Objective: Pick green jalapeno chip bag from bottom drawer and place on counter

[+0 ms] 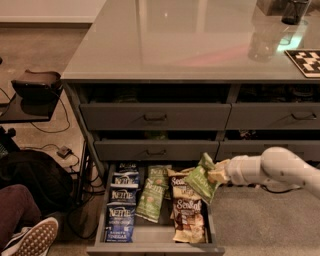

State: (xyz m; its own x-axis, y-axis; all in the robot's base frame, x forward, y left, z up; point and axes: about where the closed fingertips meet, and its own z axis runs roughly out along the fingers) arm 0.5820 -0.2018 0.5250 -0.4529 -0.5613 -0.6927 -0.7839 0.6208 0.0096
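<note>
My gripper (216,175) is shut on a green jalapeno chip bag (202,179) and holds it lifted above the right side of the open bottom drawer (150,247). The white arm (272,170) reaches in from the right. Another green bag (151,198) lies in the drawer's middle column. The counter (190,40) spreads above the drawer cabinet, well above the held bag.
Dark blue Kettle bags (122,202) fill the drawer's left column and Sea Salt bags (186,207) the right. Closed upper drawers (155,117) stand above. A checkered board (306,61) and dark containers (292,11) sit at the counter's far right. A shoe (35,239) and a bag (35,175) are at left.
</note>
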